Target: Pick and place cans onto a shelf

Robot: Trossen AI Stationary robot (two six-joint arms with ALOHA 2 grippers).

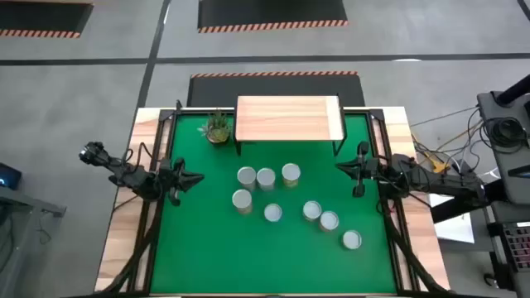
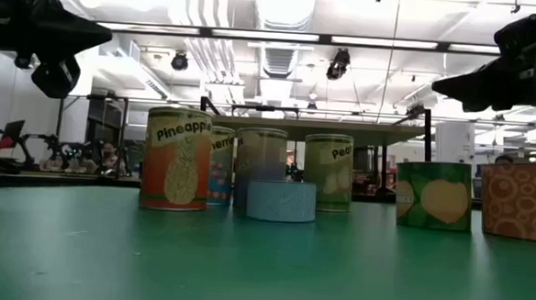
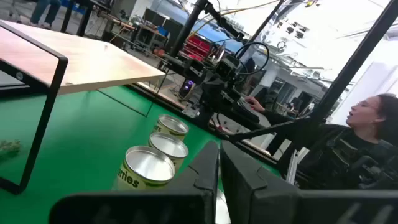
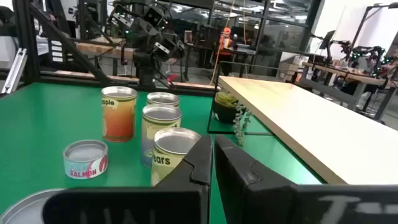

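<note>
Standing loose on the green mat (image 1: 199, 248), eight cans (image 1: 266, 178) cluster in front of the shelf (image 1: 288, 118), whose board looks bare. A potted plant (image 1: 218, 128) sits just beside it. Left gripper (image 1: 195, 177) and right gripper (image 1: 341, 168) hover at opposite edges, jaws closed, empty.

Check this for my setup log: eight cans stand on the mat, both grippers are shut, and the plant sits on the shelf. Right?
Not quite. The plant sits on the mat, beside the shelf, as the high view shows. The shelf top is bare. The eight cans and both shut grippers, left and right, are right.
</note>
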